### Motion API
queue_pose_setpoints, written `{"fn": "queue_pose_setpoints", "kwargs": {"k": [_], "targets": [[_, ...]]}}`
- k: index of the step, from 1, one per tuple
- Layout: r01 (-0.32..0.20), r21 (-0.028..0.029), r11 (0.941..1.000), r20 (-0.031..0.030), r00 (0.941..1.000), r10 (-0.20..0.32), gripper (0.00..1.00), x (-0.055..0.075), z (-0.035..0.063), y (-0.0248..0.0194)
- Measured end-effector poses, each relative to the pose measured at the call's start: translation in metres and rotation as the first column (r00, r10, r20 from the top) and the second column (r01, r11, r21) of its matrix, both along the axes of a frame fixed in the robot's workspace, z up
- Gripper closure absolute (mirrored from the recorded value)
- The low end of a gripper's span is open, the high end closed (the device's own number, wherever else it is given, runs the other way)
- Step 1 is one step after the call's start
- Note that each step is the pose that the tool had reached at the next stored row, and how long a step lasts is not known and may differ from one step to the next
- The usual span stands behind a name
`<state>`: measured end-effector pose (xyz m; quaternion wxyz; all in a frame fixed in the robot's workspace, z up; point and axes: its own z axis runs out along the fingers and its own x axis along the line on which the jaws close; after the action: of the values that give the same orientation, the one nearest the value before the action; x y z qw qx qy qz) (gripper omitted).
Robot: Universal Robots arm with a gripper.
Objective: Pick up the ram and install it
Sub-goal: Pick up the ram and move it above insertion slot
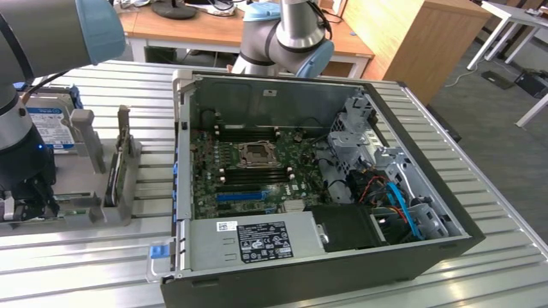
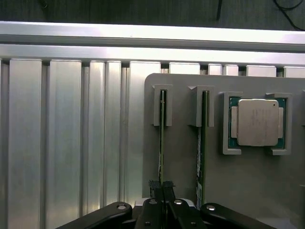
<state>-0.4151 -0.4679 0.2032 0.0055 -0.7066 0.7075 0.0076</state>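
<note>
Wrist view puts you right over the grey holder plate (image 2: 183,157), which lies on the ribbed metal table (image 2: 62,138). Your pincer (image 2: 162,187) is clamped on the ram (image 2: 162,138), its two dark fingers pressed against either face of the thin green board near one end. The ram stands on its edge in a slot of the plate, with its far end tucked into a raised grey bracket. Just beside it, a second stick (image 2: 200,162) stands on edge in the neighbouring slot, parallel to the ram and not touching it. That second stick sits between the ram and a processor (image 2: 257,122), which lies flat in its own pocket on the same plate, silver lid up.

In the exterior view you see the arm (image 1: 13,122) reaching down at the exterior view's left, with the pincer low over the plate. A hard drive (image 1: 47,122) with a blue label stands just behind it. To the exterior view's right of the plate, the computer case (image 1: 385,269) lies open on the table, well apart from the ram. Inside it the motherboard (image 1: 283,160) faces up, with the processor socket (image 1: 256,154) near its middle, a blue expansion slot (image 1: 240,196) nearer the camera, and the power supply (image 1: 256,239) along the near wall
</note>
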Motion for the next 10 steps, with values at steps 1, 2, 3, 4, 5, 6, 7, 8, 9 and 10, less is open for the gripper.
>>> {"fn": "queue_pose_setpoints", "kwargs": {"k": [1, 2, 3, 4, 5, 6, 7, 8, 9, 10], "targets": [[0.000, 0.0000, 1.0000, 0.0000, 1.0000, 0.000, 0.88, 0.0000, 0.0012, 0.0000], [0.000, 0.0000, 1.0000, 0.0000, 1.0000, 0.000, 0.88, 0.0000, 0.0024, 0.0000], [0.000, 0.0000, 1.0000, 0.0000, 1.0000, 0.000, 0.88, 0.0000, 0.0037, 0.0000], [0.000, 0.0000, 1.0000, 0.0000, 1.0000, 0.000, 0.88, 0.0000, 0.0050, 0.0000], [0.000, 0.0000, 1.0000, 0.0001, 1.0000, 0.000, 0.88, 0.0000, 0.0061, 0.0000], [0.000, 0.0000, 1.0000, 0.0001, 1.0000, 0.000, 0.88, 0.0000, 0.0071, 0.0000], [0.000, 0.0001, 1.0000, 0.0002, 1.0000, 0.000, 0.88, 0.0000, 0.0078, 0.0000], [0.000, 0.0001, 1.0000, 0.0001, 1.0000, 0.000, 0.88, 0.0000, 0.0085, 0.0000], [0.000, 0.0000, 1.0000, 0.0000, 1.0000, 0.000, 0.88, 0.0000, 0.0096, 0.0000], [0.000, 0.0000, 1.0000, 0.0000, 1.0000, 0.000, 0.88, 0.0000, 0.0106, 0.0000]]}}
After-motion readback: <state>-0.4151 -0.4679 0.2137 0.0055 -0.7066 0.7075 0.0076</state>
